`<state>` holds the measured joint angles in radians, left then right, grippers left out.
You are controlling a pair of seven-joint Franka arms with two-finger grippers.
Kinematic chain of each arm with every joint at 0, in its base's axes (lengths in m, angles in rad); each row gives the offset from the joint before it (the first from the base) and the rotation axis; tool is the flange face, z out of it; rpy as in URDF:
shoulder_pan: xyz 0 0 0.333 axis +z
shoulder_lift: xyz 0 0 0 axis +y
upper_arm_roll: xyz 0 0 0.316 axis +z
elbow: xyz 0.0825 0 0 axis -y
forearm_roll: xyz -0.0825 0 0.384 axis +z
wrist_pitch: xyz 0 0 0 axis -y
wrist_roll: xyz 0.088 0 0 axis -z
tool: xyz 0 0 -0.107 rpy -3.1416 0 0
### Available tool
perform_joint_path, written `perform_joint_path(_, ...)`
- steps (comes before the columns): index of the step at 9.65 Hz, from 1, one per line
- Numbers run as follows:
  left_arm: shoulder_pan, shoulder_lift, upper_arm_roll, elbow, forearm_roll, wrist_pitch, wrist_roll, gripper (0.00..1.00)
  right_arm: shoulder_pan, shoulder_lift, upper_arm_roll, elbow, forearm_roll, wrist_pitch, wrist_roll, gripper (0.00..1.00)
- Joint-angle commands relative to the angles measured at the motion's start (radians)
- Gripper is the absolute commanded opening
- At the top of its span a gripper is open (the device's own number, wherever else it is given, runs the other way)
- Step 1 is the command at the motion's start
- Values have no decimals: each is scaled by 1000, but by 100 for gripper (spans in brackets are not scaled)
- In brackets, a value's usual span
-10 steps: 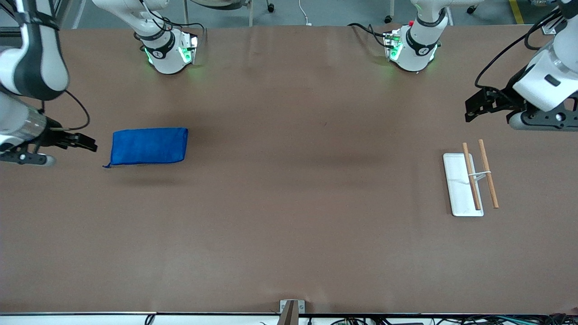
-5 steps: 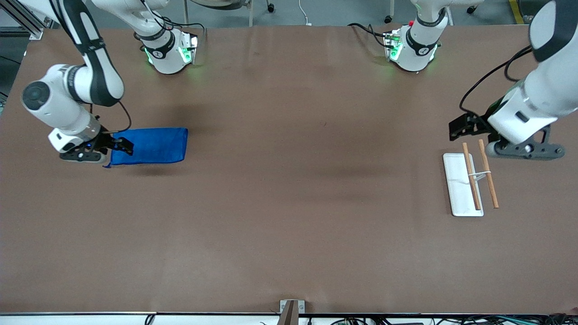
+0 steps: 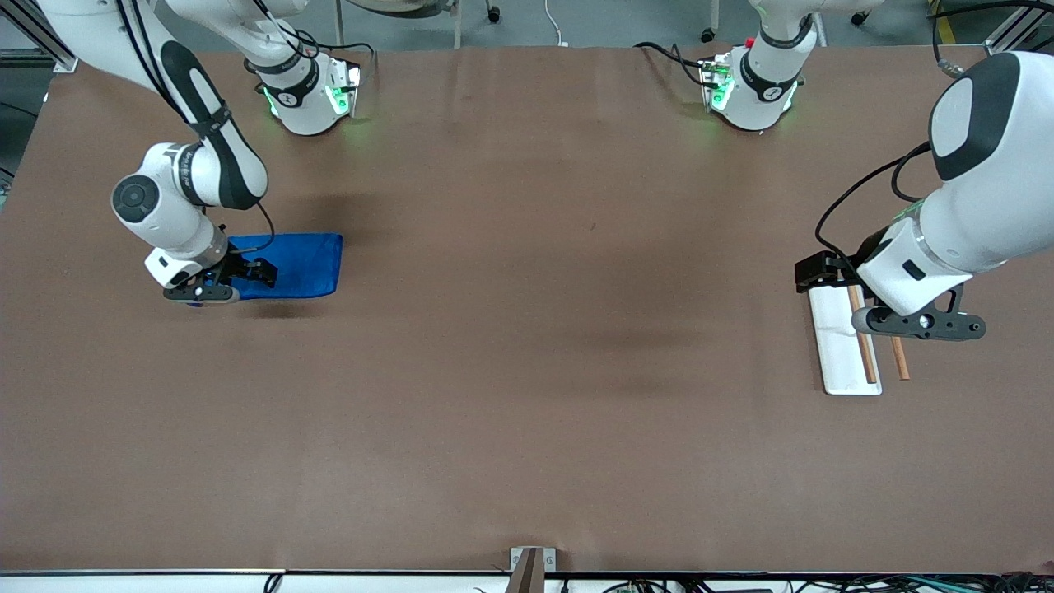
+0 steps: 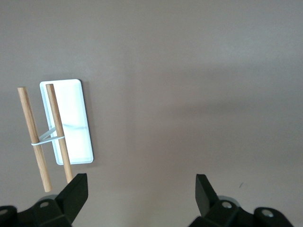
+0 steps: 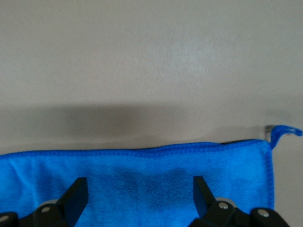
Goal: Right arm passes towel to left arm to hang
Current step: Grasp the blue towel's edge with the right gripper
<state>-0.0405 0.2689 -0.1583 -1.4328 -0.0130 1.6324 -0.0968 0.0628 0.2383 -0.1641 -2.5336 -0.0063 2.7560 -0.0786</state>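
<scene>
We see towel (image 3: 300, 263): royal-blue cloth, folded flat, small loop at corner, lying on bench (image 3: 527, 371) toward right arm's end. Right pincer (image 3: 257, 273), earlier beside towel, now over it, fingers apart. Left pincer (image 3: 811, 272) has come over white rack (image 3: 836, 346), fingers apart, empty.

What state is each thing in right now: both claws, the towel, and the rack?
right claw: open, over the towel's end toward the right arm's end of the table, nothing held.
left claw: open, empty, over the rack.
towel: folded flat on the table, not gripped, loop sticking out at one corner.
rack: white base with two wooden rods, bare.
</scene>
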Motion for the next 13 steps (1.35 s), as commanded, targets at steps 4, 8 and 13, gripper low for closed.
perform_joint_path(4,-16,91,-14,15,-1,95,9,100,29,24,2,-33,-6,25,34,77)
perform_joint_path(8,-38,150,-17,12,-82,150,5,100,23,18,0,-33,-6,8,40,4)
perform_joint_path(13,-61,230,-21,11,-373,288,-6,100,31,-147,6,94,-4,-344,62,1)
